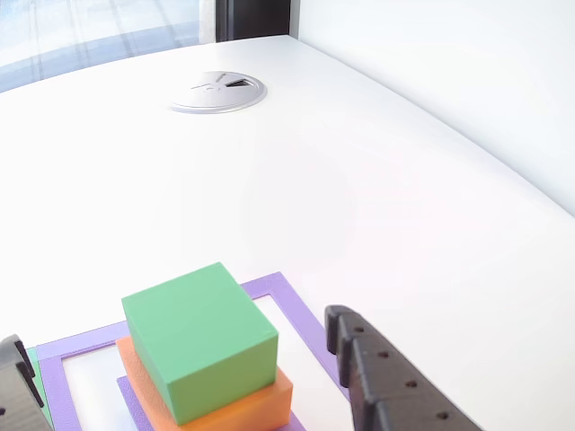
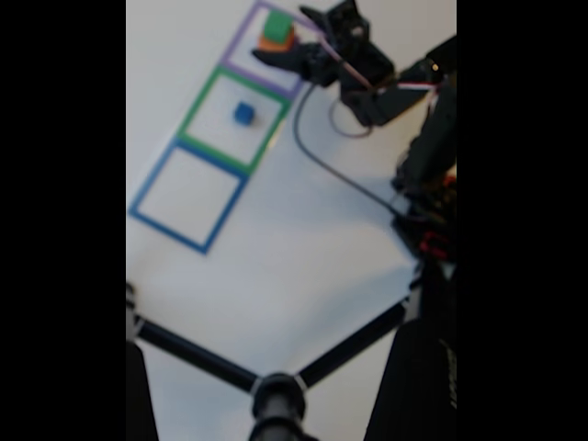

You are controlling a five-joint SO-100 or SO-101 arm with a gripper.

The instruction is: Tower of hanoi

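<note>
Green cube [image 1: 199,337] sits on top of the wider orange block [image 1: 260,404], the pair stacked inside the purple square outline [image 1: 296,310] at the far end of a row of three outlines in the fixed view, next to the green outline [image 2: 197,96] that holds a small blue cube [image 2: 243,113], with the blue outline [image 2: 152,188] beyond it bare; the fingers [image 1: 180,377] stand wide apart, one black finger [image 1: 377,377] to the right of the stack and the other at the left edge of the other view, holding nothing and not touching either block as far as I can tell. My worry is that a low closure would catch the orange block as well as the green one, lifting or dragging both; a closure off-centre could twist the green cube on its base or push the stack across the purple line; the right finger looks nearer to the cube than the left, so it may shove the cube sideways before gripping. The white tabletop [image 1: 359,180] is smooth and glossy, so blocks would slide easily; a round metal cable grommet [image 1: 218,92] is set into it, a bright window lies beyond its far edge, and a dark cable [image 2: 322,161] trails near the arm.
</note>
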